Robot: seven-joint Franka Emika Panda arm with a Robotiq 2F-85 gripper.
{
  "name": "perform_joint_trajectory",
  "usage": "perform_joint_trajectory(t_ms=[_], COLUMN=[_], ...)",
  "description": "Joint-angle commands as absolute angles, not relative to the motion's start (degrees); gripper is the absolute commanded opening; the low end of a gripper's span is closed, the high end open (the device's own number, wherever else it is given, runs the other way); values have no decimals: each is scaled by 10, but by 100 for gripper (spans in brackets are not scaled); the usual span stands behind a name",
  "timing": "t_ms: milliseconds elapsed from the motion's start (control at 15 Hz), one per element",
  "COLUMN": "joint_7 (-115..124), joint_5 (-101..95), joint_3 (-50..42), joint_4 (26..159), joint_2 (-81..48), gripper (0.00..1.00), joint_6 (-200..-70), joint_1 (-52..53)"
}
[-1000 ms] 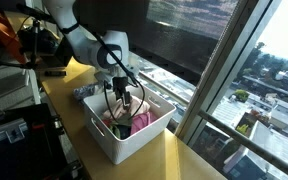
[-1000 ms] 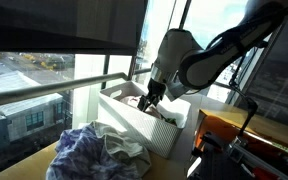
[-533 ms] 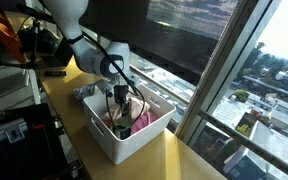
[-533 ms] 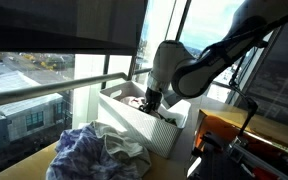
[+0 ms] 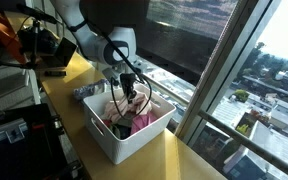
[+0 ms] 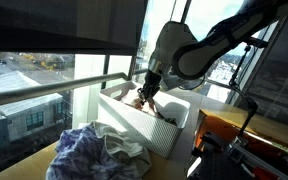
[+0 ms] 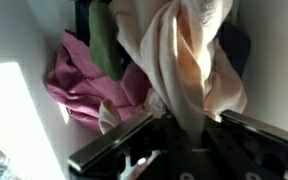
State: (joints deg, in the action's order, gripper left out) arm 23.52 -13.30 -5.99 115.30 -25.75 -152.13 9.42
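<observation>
The jaws are clamped on a pale peach cloth point(image 7: 184, 60), pinching a bunch of it so that the rest falls away in one long fold. Its long axis runs straight down from the jaws into the white bin point(image 5: 119, 148) directly beneath. In both exterior views the arm point(image 5: 94, 40) holds the grip about level with the bin's rim, and the cloth point(image 6: 144, 97) shows there as a bunched pale heap. Its lower end reaches among the other clothes (whether it is clear of them I cannot tell): a pink garment point(image 7: 79, 82) against the bin wall and a green one point(image 7: 104, 40) beside it. A crumpled blue-and-white cloth point(image 6: 94, 150) lies on the tabletop point(image 5: 189, 162) outside the bin.
</observation>
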Motion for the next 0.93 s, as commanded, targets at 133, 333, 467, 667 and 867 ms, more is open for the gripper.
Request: perform_joint_trajectory(t_ms=[133,333,467,667,867], joint_7=[190,186,186,186,189], joint_5=[-115,-114,-115,-117,-113], joint_3=[-46,-27,-9,25,68], joint_4=[1136,1122,1114,1094,1068], joint_2=[-127,-59,-16,40,89], gripper=[2,2,2,2,2], joint_6=[-1445,-1414,-1403,-1388,-1358], joint_1=[84,84,87,90,98])
